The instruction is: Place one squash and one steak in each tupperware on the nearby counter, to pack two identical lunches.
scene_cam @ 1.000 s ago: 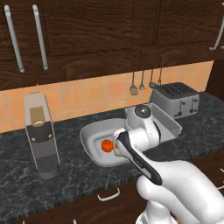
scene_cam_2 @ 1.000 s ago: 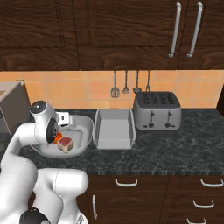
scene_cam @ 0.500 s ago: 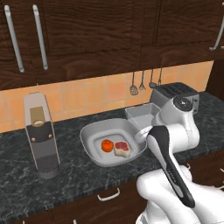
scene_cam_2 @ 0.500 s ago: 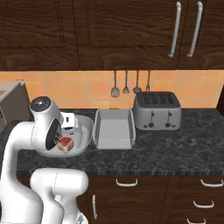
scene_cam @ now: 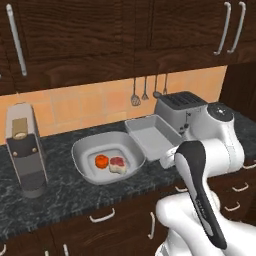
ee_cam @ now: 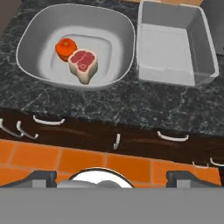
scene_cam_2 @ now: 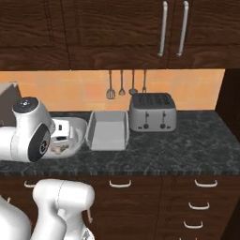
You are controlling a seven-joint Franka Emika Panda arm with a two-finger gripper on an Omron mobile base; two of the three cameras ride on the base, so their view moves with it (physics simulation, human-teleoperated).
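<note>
- Gripper (ee_cam: 107,175) wide open, empty — tips well apart at bottom of hand view, above drawer fronts and orange floor.
- Wide tupperware (ee_cam: 30,39) on counter (ee_cam: 131,105), holding one squash (ee_cam: 66,49) and one steak (ee_cam: 83,64), touching side by side.
- Rectangular tupperware (ee_cam: 175,72) just beside it, toward toaster (scene_cam: 175,102) — nothing inside.

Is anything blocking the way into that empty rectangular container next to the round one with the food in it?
Nothing visible does. The pale grey rectangular tupperware sits open-topped and empty on the dark speckled counter, right beside the wide rounded tupperware holding an orange squash and a red steak. The silver toaster stands behind, apart.
</note>
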